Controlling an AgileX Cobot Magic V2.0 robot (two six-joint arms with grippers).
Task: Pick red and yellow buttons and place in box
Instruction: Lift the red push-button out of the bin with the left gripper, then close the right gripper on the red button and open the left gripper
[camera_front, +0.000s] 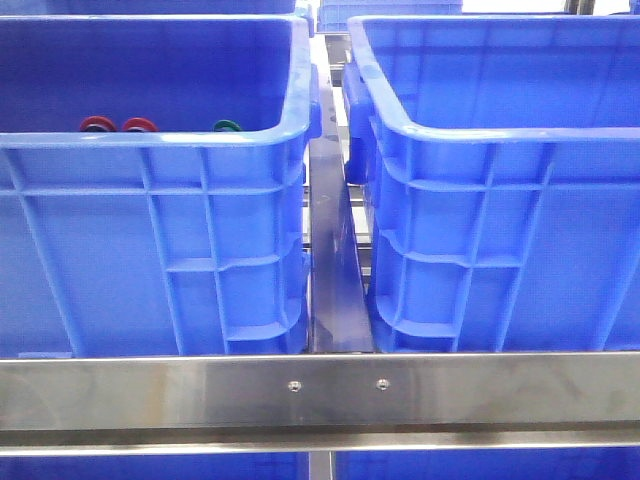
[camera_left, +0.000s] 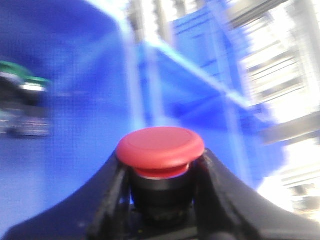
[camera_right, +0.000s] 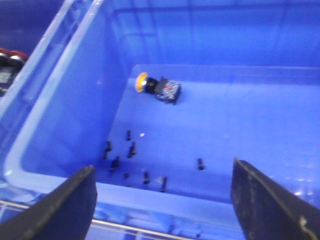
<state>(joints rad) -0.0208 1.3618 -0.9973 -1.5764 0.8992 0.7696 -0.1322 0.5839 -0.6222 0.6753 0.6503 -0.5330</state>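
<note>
Gripping a red mushroom-capped plastic push button (camera_left: 161, 147) by its black cylindrical body, the left gripper (camera_left: 162, 200) has its two black fingers (camera_left: 107, 200) pressed against either side of that body, the cap standing just above the fingertips; the surroundings in the left wrist view are blurred, showing blue plastic walls, a green-topped piece (camera_left: 22, 72) off to one side and pale grey metal framework at the right. The right gripper (camera_right: 162, 200) hangs with its two dark fingers (camera_right: 70, 205) spread wide apart and nothing between them, above the near rim of the right-hand blue plastic crate (camera_front: 500, 200). On that crate's floor, well beyond the spread fingers and close to the far wall, lies a yellow-capped push button with a black body (camera_right: 157, 87), tipped on its side; several small black screw-like bits (camera_right: 131, 149) are scattered nearer the near rim. The left-hand blue plastic crate (camera_front: 150, 240) stands beside the right-hand crate, a narrow gap with a metal rail (camera_front: 335, 260) between them; over its near rim show two red ring tops (camera_front: 118, 125) and one green ring top (camera_front: 227, 126).
</note>
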